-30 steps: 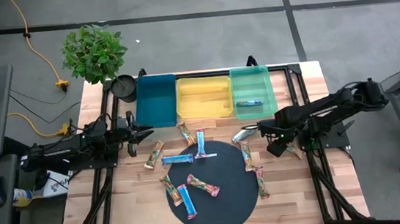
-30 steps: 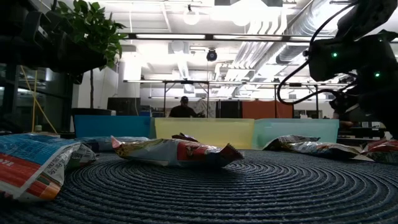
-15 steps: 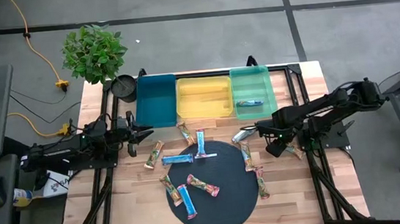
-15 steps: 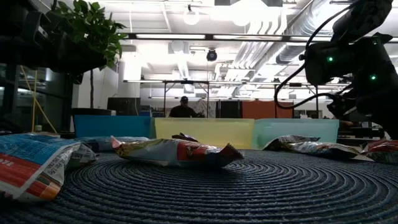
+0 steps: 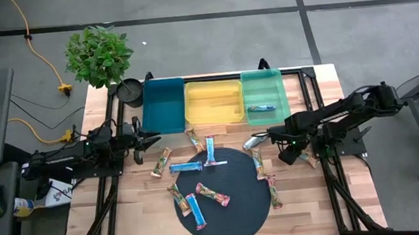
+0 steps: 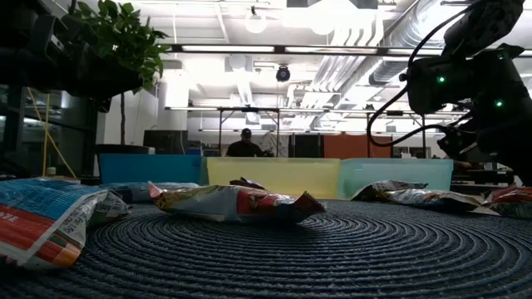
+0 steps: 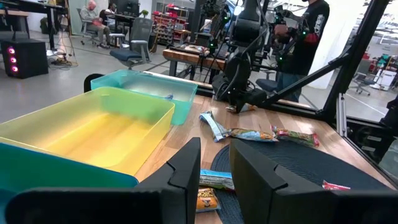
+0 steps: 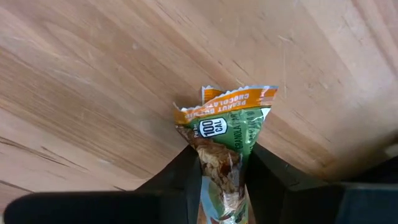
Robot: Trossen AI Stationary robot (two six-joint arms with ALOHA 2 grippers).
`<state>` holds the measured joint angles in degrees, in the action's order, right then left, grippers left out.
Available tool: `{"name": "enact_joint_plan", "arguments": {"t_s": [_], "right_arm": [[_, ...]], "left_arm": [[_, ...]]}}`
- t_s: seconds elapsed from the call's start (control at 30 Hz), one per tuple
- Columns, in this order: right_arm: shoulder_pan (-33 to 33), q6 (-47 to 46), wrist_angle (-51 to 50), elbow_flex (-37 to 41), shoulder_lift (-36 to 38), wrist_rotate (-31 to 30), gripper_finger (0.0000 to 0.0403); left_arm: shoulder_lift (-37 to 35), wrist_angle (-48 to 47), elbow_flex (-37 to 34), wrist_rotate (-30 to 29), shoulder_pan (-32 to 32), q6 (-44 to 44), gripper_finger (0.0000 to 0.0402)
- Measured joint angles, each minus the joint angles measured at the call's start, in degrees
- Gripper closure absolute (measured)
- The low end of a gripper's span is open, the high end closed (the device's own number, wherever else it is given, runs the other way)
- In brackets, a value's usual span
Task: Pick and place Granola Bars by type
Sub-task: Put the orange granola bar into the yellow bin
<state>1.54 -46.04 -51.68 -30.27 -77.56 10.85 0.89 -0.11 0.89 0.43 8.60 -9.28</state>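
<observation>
Several granola bars lie on and around a round dark mat (image 5: 242,211): blue ones (image 5: 186,166), tan-brown ones (image 5: 161,162) and silvery ones (image 5: 258,163). One bar (image 5: 261,108) lies in the green tray (image 5: 261,81). My right gripper (image 5: 268,136) is over the bare wood just right of the mat's far edge. It is shut on a silvery green bar (image 5: 253,141) with an orange band. My left gripper (image 5: 153,138) is open and holds nothing. It hangs near the teal tray (image 5: 164,106), at its near left corner. My right gripper (image 8: 222,171) pinches the bar between its two fingers, one on each long side. The bar's crimped orange-banded end (image 8: 225,102) sticks out past the fingertips toward the table's left. The fingers come from the table's right and lie along the bar. Whether the bar is clear of the wood does not show.
Teal, yellow (image 5: 213,102) and green trays stand side by side along the far edge. A potted plant (image 5: 98,55) and a black pot (image 5: 130,89) are at the far left corner. Bare wood lies left and right of the mat. People show in the room beyond.
My right arm has shifted slightly toward the table's left, and its fingers have closed on the bar. The left arm and the other bars have kept still.
</observation>
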Motion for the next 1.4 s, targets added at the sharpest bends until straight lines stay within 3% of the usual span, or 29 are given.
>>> {"name": "enact_joint_plan", "arguments": {"t_s": [0.63,0.97,1.13,1.4], "right_arm": [[0.0,-0.17,0.22,-0.03,0.37,1.18,0.0333],[-0.04,-0.95,4.8,-4.38,6.59,0.08,0.0336],[-0.07,0.85,11.0,-8.01,9.36,0.18,0.0337],[-0.06,5.69,30.8,-14.15,11.65,1.22,0.0337]], "left_arm": [[0.0,-0.01,0.0,0.02,0.01,0.0,0.0319],[-0.01,-0.01,-0.01,0.01,0.01,0.01,0.0319],[-0.01,-0.01,-0.01,0.02,0.01,0.01,0.0319],[-0.02,-0.01,-0.01,0.02,0.02,0.0,0.0319]]}}
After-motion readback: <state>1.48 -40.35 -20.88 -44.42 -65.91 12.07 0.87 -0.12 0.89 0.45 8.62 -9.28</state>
